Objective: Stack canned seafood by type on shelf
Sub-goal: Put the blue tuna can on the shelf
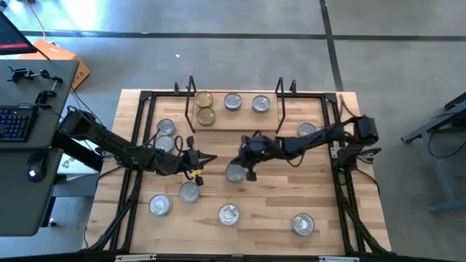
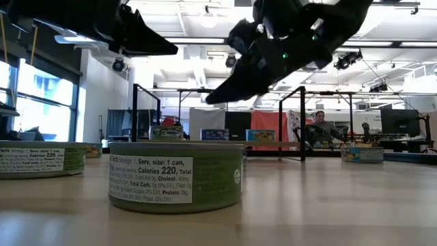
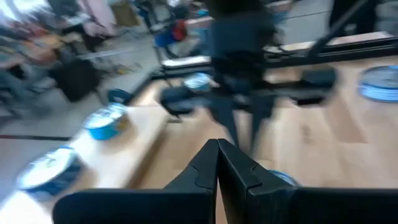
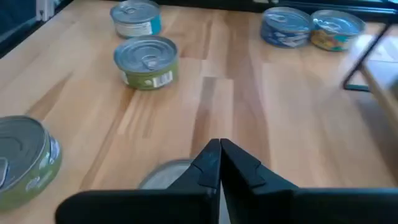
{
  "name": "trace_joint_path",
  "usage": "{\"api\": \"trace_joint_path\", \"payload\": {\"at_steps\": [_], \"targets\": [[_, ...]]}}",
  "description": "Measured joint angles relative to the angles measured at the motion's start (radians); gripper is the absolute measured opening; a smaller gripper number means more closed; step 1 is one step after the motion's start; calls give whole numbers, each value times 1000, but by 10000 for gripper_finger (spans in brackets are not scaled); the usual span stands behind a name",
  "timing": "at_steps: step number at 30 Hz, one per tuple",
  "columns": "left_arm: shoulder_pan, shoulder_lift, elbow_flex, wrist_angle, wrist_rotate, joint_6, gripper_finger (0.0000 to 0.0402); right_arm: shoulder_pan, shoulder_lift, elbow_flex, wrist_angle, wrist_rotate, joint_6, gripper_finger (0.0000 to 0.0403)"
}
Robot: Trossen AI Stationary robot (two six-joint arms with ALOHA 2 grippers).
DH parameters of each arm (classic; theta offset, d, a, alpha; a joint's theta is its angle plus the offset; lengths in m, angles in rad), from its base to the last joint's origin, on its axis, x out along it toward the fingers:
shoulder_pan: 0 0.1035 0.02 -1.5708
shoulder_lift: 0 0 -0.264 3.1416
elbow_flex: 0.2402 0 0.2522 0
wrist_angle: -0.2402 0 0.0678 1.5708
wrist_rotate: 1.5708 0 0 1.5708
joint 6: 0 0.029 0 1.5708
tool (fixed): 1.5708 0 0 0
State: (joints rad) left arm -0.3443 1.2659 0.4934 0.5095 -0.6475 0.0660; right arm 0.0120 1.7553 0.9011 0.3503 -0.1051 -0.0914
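The shelf (image 1: pixel 240 124) stands at the table's far edge. On it are two gold tins (image 1: pixel 205 107) and two silver tins (image 1: pixel 247 102). Several more silver-lidded tins lie flat on the tabletop. My left gripper (image 1: pixel 211 158) (image 3: pixel 217 146) is shut and hovers near the table's middle, pointing toward the right arm. My right gripper (image 1: pixel 246 163) (image 4: pixel 219 144) is shut too, just above and beside a silver tin (image 1: pixel 234 172) (image 4: pixel 163 175). In the low view both grippers (image 2: pixel 174 49) (image 2: pixel 212 99) are well above the table.
Loose tins sit near the left gripper (image 1: pixel 190 191), along the near edge (image 1: pixel 228 214) (image 1: pixel 303 223) (image 1: pixel 159 205), at the left (image 1: pixel 165 135) and right of the shelf (image 1: pixel 306 131). A green-labelled tin (image 2: pixel 176 174) stands close to the low camera. A person (image 2: pixel 321 130) sits in the room behind.
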Motion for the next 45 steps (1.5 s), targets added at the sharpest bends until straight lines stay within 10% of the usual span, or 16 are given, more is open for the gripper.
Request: {"api": "trace_joint_path", "payload": {"at_steps": [13,29,45], "targets": [[-10,147,0,-108,267,-119,82,167,-206,1,-381,317,119,2],[85,445,1,190,402,-2,152,196,177,4,7,159,-358,164],[36,356,17,179,264,121,152,184,133,-1,-65,350,-309,44]]}}
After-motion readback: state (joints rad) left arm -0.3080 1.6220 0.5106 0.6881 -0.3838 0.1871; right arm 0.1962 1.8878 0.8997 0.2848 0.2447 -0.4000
